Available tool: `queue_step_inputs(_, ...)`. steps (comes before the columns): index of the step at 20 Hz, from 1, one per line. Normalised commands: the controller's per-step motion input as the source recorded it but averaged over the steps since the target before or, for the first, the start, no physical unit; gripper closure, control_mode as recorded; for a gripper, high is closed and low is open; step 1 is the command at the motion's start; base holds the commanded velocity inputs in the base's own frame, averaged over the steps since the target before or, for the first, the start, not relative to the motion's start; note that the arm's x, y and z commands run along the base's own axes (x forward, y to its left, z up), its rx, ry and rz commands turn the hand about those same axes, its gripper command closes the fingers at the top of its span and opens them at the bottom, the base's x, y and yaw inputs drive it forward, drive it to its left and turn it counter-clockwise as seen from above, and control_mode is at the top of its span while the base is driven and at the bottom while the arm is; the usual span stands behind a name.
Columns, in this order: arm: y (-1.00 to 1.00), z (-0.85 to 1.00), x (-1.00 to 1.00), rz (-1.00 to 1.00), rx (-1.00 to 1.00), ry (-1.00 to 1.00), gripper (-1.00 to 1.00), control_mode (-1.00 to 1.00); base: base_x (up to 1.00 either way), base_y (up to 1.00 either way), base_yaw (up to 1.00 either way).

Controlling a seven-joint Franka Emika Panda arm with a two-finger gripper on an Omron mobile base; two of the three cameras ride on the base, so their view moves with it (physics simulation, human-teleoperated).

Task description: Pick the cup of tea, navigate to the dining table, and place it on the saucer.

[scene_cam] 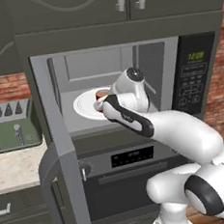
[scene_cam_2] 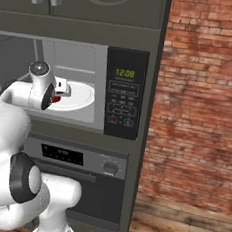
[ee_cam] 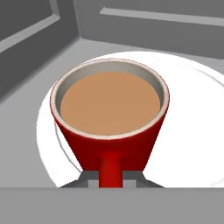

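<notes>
The scene is a kitchen wall of dark grey-green cabinets [scene_cam: 74, 6] with a built-in microwave [scene_cam: 116, 84] above an oven [scene_cam: 129, 175], and red brick wall [scene_cam_2: 200, 96] running to the right over a wooden plank floor [scene_cam_2: 177, 229]. The microwave door [scene_cam: 60, 162] hangs open toward the left. To the left, a pale speckled surface [scene_cam: 17, 166] sits below a brick backsplash, with a green toaster with dark slots [scene_cam: 8, 124] on it. The microwave control panel [scene_cam_2: 123, 93] shows a green clock reading 12:08; its button labels are too small to read, as is the oven display. Inside the microwave cavity lies a large round white plate [ee_cam: 188, 131], and on it stands the cup of tea [ee_cam: 109, 113], a red mug full of light brown liquid, upright, its handle turned toward the hand camera. The arm reaches into the cavity, and the gripper [ee_cam: 110, 180] sits right at the handle, with grey finger parts just visible on either side of it at the frame's lower edge; whether the fingers actually press on the handle cannot be told. In the left base view the cup [scene_cam: 102, 94] peeks out red behind the wrist.
</notes>
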Motion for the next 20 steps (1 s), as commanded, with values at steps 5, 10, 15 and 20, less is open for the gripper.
queue_step_inputs(5, -0.44, 0.34, -0.96, -0.01, 0.00, 0.00, 1.00, -1.00, 0.00, 0.00, 0.00)
queue_step_inputs(10, -0.44, 0.43, -0.99, -0.01, 0.00, 0.00, 1.00, -1.00, 0.00, 0.00, 0.00)
queue_step_inputs(15, -0.41, 0.48, -0.93, -0.02, 0.00, 0.00, 1.00, -1.00, 0.00, 0.00, 0.00)
queue_step_inputs(20, -0.33, 0.47, -0.77, -0.04, 0.00, 0.00, 1.00, -1.00, 0.00, 0.00, 0.00)
